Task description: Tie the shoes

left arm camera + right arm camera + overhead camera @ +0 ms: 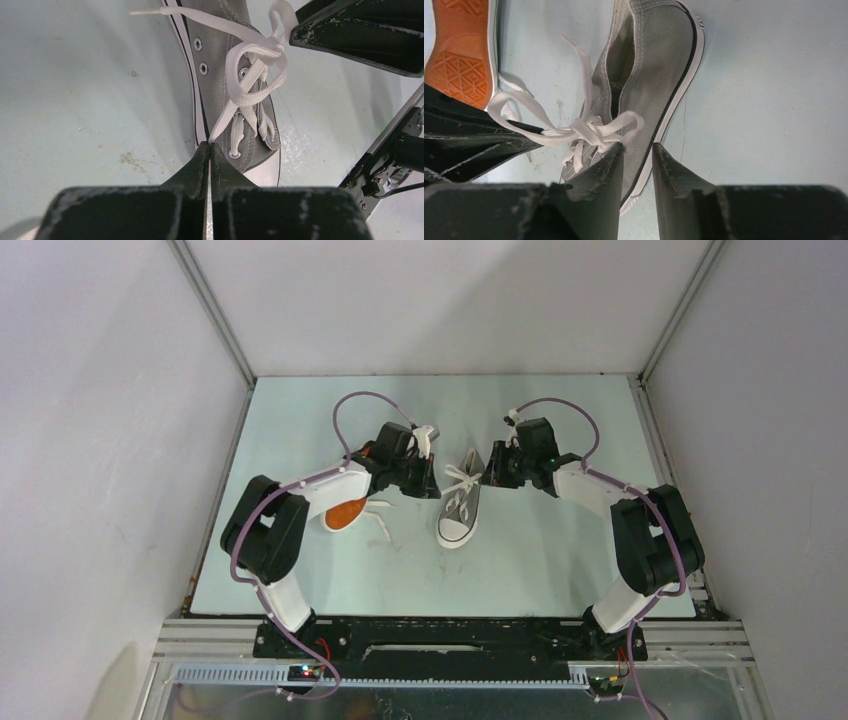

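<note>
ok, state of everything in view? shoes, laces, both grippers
centre sneaker: upright on its sole, toe toward the arm bases
lace: loose bow, not pulled tight
second sneaker: tipped over, orange sole showing, own lace trailing
left gripper: shut on the lace
right gripper: open, beside a bow loop

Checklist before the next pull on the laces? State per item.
1. Lace held by left gripper: ok, shut on it.
2. Loop held by right gripper: not ok, jaws apart, loop only beside one finger.
3. Bow formed: ok, but loose.
4. Shoe upright on its sole: ok.
5. Other shoe ready: not ok, orange sole showing from above.
</note>
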Tool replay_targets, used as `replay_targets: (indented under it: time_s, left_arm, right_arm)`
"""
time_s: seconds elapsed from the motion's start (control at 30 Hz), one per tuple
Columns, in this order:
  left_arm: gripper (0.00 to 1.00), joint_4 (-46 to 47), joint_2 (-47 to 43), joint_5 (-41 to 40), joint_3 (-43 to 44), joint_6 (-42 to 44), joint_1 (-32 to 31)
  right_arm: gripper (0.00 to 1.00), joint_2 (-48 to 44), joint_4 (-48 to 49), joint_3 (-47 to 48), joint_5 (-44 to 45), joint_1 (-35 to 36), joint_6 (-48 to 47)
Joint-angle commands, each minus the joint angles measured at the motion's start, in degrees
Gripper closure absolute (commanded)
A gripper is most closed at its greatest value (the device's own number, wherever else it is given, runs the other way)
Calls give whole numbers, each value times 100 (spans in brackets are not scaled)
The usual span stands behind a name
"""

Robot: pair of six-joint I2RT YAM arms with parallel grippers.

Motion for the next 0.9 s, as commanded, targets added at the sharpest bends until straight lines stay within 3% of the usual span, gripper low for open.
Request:
replay_targets:
  time_s: [0.0, 0.3, 0.87]
  left_arm:
    - [100, 175, -178, 3, 23, 92, 55]
    - [100, 141, -146, -78, -11, 116, 87]
    - [100, 45, -59, -199, 36, 147, 125]
  right_arm:
    - [68, -82, 273, -16, -269, -65, 184]
    - [63, -39, 1385, -466, -923, -379, 1010]
    - [64, 532, 1796, -306, -1621, -482, 1010]
